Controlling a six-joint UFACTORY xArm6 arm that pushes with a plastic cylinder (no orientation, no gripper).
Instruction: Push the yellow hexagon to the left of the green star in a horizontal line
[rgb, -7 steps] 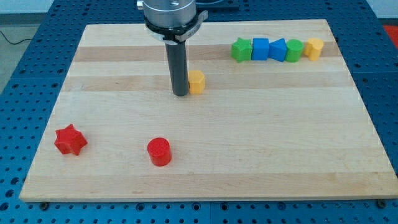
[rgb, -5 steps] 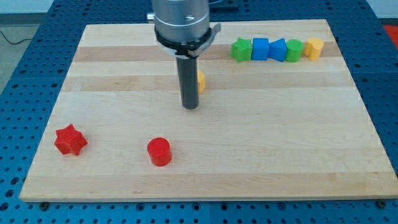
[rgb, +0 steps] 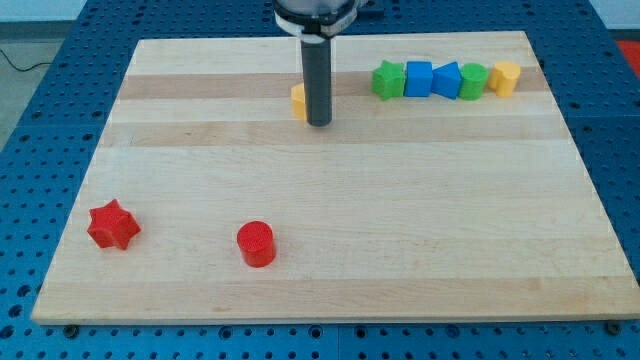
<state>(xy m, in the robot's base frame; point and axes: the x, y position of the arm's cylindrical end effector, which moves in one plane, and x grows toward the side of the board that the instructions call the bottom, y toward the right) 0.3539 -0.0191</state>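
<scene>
Showing the yellow hexagon (rgb: 298, 101) in the upper middle of the board, mostly hidden behind the dark rod, so that only a narrow yellow-orange sliver projects on the rod's left side (its six-sided outline cannot be confirmed here and is taken from the task). My tip (rgb: 319, 123) rests on the wood just to the view's right of that sliver and slightly below it; the two look touching or very nearly so, though the rod hides the contact line. The rod is a bare pusher with nothing to open or close and holds nothing.

The governing relation: the green star (rgb: 388, 80) lies to the view's right of the hexagon and a little higher, with a gap of bare wood between them. Since the hexagon sits on the tip's left, the tip stands between block and target; a push from here would likely drive the block away from the star, so the next stroke probably requires the tip to pass round to the hexagon's left.

The star heads a touching row running right: a blue cube (rgb: 419, 78), a blue block of irregular shape (rgb: 446, 79), a green block (rgb: 473, 80) and a second yellow block (rgb: 505, 76). A red star (rgb: 112, 224) and a red cylinder (rgb: 256, 243) lie well apart at the lower left of the wooden board (rgb: 420, 220).
</scene>
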